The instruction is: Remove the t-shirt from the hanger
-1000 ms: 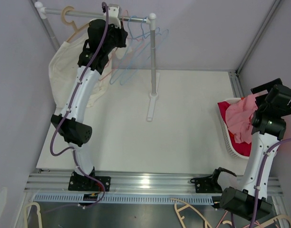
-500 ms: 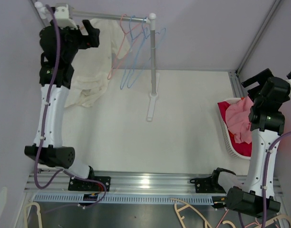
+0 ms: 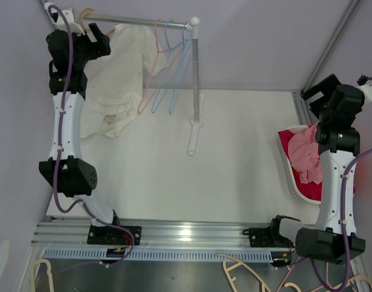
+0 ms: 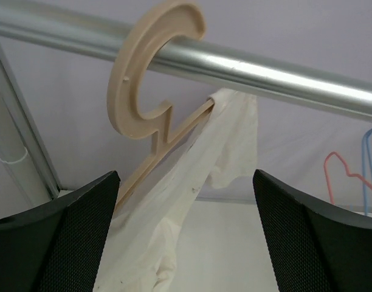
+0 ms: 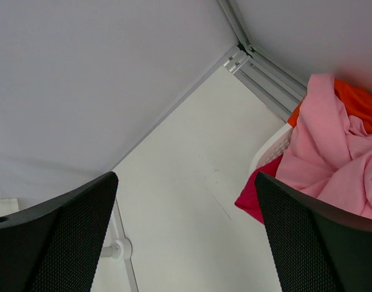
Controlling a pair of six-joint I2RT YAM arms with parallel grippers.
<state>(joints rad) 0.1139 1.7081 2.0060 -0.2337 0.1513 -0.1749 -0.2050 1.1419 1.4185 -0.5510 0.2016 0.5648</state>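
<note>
The cream t-shirt (image 3: 122,67) is seen hanging on the beige hanger (image 4: 155,79), which is hooked over the steel rail (image 4: 265,70) at its far-left end. The fabric is bunched close under the hanger's neck and is draped down in loose, crumpled folds; its lower part appears to reach the worktop (image 3: 234,152), though contact cannot be confirmed. One arm of the hanger is shown bare along its upper edge in the left wrist view.

The step in hand is judged to be the approach. The left end effector (image 4: 186,243) is held wide open just below the hook, one finger on each side of the shirt, and nothing is gripped yet. For the next move, a firm pinch on the cloth near the neck is called for. A pull down and away from the hanger would then be needed, without the hook being lifted off the rail.

Pink and blue wire hangers (image 3: 165,67) are seen empty further along the rail. The right end effector (image 5: 186,243) is held open and empty over the basket (image 3: 289,176), where a pink garment (image 3: 307,155) is piled.
</note>
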